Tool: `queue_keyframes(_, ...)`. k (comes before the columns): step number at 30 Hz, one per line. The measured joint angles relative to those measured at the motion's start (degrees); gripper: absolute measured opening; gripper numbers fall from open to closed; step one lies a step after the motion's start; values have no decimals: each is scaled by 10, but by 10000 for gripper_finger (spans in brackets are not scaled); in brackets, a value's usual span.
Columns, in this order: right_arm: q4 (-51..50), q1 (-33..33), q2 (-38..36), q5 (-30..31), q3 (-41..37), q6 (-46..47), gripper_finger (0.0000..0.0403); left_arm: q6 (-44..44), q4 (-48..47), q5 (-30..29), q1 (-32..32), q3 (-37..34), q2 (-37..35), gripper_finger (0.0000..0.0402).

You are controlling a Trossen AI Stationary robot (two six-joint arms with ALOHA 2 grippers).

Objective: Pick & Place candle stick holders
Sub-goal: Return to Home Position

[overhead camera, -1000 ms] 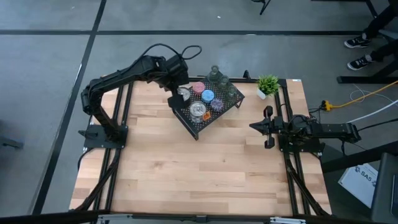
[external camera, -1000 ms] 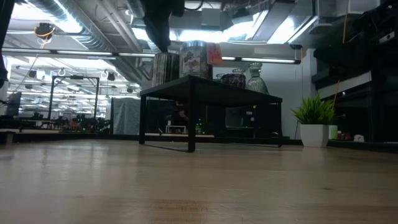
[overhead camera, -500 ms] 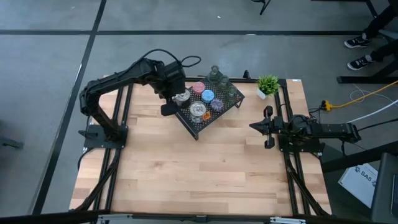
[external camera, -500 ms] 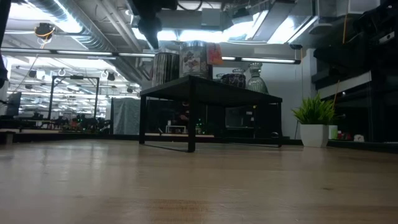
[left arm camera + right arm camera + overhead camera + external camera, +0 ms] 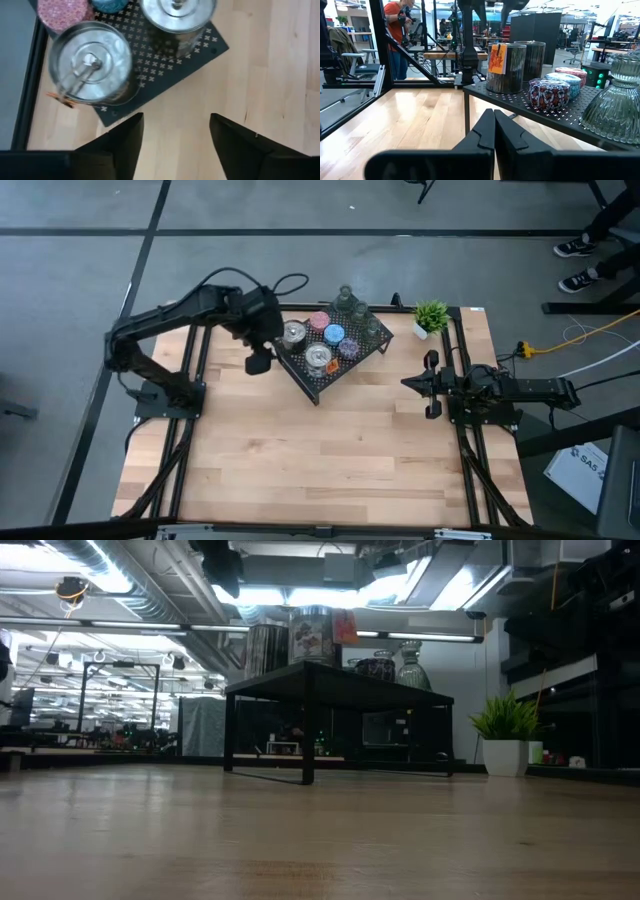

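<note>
Apparently the placing is done: the holders sit on the rack. The left tool hangs spread and empty beside the rack's corner; next it likely needs to fold home. The right tool, pressed together, waits at the tabletop's right.

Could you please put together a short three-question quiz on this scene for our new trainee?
1. True or false: the left gripper is holding a candle tin.
2. Where does the potted plant stand? A) on the black rack; B) on the table, off the rack; C) on the floor.
3. Which gripper has its fingers shut together?
Key: 1. False: its fingers are apart with nothing between them. 2. B. 3. The right gripper.
</note>
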Motion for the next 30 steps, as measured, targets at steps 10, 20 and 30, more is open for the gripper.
queue_keyframes(10, 0, 0, 0, 0, 0, 0, 0, -6, 99, 0, -41, -172, -126, 173)
queue_keyframes(20, 0, 0, 0, 0, 0, 0, 0, -6, 220, 0, -77, -345, -233, 138)
queue_keyframes(30, 0, 0, 0, 0, 0, 0, 0, -5, 361, 1, -99, -491, -304, 93)
